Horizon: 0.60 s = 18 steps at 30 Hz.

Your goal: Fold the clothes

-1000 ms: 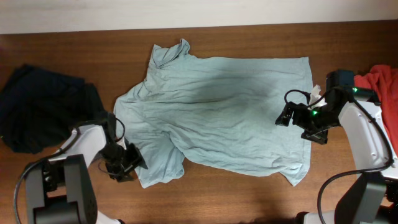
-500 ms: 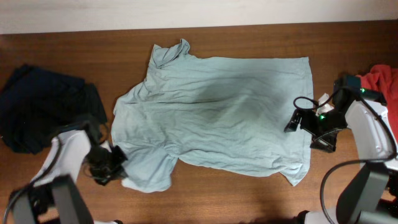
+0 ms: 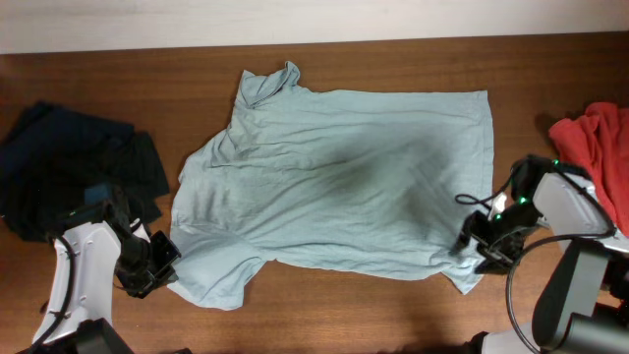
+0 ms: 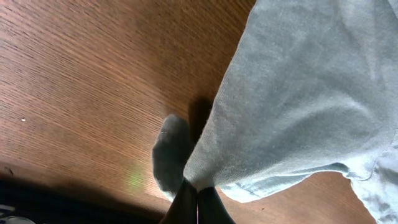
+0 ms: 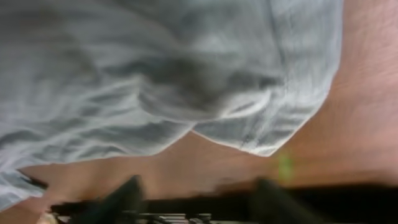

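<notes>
Left gripper (image 3: 160,265), near-left: clamped on the edge of the T-shirt's (image 3: 344,177) near-left sleeve (image 3: 221,277). In the left wrist view the dark fingers (image 4: 186,202) are pressed together on a pinch of cloth, with a small flap bunched on the wood just beside them.

Right gripper (image 3: 468,236), near-right, sits at the right edge of the hem, just above the near-right hem corner (image 3: 470,285). The right wrist view is blurred. Two dark fingers (image 5: 127,193) show spread apart, with the hem corner hanging past them and no cloth between, so it reads as open.

The T-shirt is pale grey-blue and lies spread flat across the middle of the table (image 3: 344,320), collar (image 3: 265,84) far-left, hem to the right, with light wrinkles.

Open room:
- a bare strip of wood along the near edge between the arms
- a bare band on the far side beyond the shirt
- a bare gap right of the hem

Navy garment (image 3: 59,172) is heaped at the left edge, near the left arm and apart from the shirt. Red garment (image 3: 595,138) is bunched at the right edge, well apart from the hem.

The surface is dark reddish-brown wood grain. A pale wall (image 3: 295,20) runs along the far side.
</notes>
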Each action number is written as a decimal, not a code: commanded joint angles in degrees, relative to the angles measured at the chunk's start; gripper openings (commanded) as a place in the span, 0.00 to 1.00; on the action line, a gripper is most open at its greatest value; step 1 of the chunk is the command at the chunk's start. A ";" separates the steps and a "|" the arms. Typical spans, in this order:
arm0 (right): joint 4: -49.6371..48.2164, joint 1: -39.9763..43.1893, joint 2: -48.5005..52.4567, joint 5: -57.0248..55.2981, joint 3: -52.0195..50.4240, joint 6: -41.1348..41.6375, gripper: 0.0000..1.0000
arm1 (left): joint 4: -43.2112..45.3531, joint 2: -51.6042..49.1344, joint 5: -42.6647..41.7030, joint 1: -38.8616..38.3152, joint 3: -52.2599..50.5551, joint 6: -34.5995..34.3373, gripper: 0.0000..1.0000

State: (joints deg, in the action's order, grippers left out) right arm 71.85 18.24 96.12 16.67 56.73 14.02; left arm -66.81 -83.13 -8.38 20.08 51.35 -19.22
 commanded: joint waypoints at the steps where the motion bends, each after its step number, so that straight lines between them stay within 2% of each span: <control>1: -2.47 0.15 0.37 -0.37 -5.31 6.86 0.51 | 0.13 0.83 0.94 0.44 0.72 0.96 0.01; 6: -8.13 0.15 0.37 2.56 -9.86 15.34 0.50 | 0.17 0.83 1.05 0.44 0.72 2.23 0.01; 7: -8.55 0.15 0.37 2.56 -10.10 15.72 0.47 | 0.17 0.83 1.27 0.44 0.72 2.23 0.00; 10: -9.97 0.15 0.37 0.81 -10.10 15.67 0.16 | 0.55 0.83 1.42 0.44 0.72 2.25 0.01; 11: -10.27 0.15 0.37 -0.28 -9.97 15.65 0.09 | 0.68 0.83 1.44 0.44 0.72 2.25 0.01; 13: -10.36 0.15 0.37 -2.95 -9.51 15.63 0.06 | 0.79 0.83 1.46 0.44 0.72 2.45 0.01; 15: -9.81 0.15 0.37 -4.50 -9.07 15.41 0.11 | 0.79 0.83 1.92 0.44 0.72 2.64 0.01; 16: -8.98 0.15 0.37 -4.22 -9.03 15.19 0.21 | 0.79 0.83 2.14 0.44 0.72 2.69 0.01; 18: -6.23 0.15 0.37 -3.34 -9.05 14.95 0.57 | 0.76 0.83 2.25 0.44 0.72 3.08 0.01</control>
State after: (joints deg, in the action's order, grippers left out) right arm 63.68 18.24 96.20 14.79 46.98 28.58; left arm -66.19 -83.13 -7.44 20.08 51.35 -17.50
